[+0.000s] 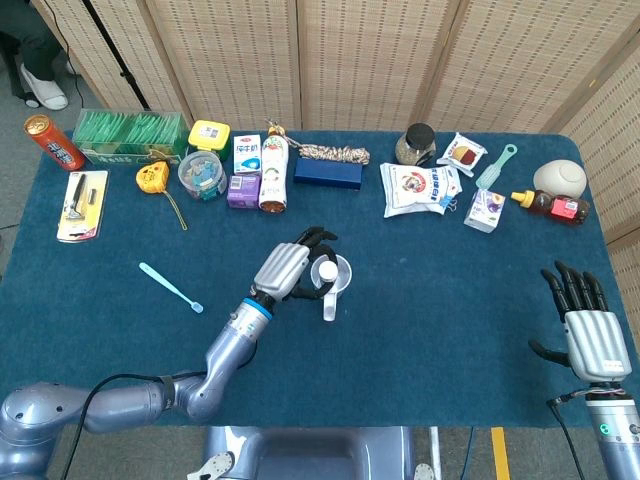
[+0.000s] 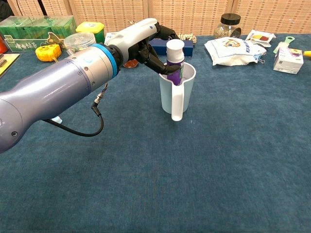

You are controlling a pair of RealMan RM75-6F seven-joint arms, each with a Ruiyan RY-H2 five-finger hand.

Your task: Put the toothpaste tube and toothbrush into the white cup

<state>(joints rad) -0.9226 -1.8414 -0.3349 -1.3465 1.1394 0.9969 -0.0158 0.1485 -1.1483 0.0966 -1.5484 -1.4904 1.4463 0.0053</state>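
Observation:
The white cup [image 2: 188, 90] stands mid-table with its handle facing the front edge; in the head view the cup [image 1: 344, 278] is just right of my left hand [image 1: 284, 268]. The purple toothpaste tube [image 2: 175, 52] stands upright inside it, white cap up, cap [image 1: 325, 270] seen from above. My left hand [image 2: 146, 41] sits just left of the cup rim with fingers spread; the upper ones are clear of the cap and one lower fingertip lies close to the tube. The light blue toothbrush [image 1: 170, 287] lies flat to the far left. My right hand [image 1: 588, 330] rests open at the right front corner.
Along the back stand a green box [image 1: 130, 137], yellow tape measure [image 1: 150, 176], a clear tub [image 1: 202, 175], cartons and a bottle [image 1: 272, 172], a blue box [image 1: 328, 171], a jar [image 1: 415, 144], snack bags [image 1: 420, 187] and a sauce bottle [image 1: 550, 204].

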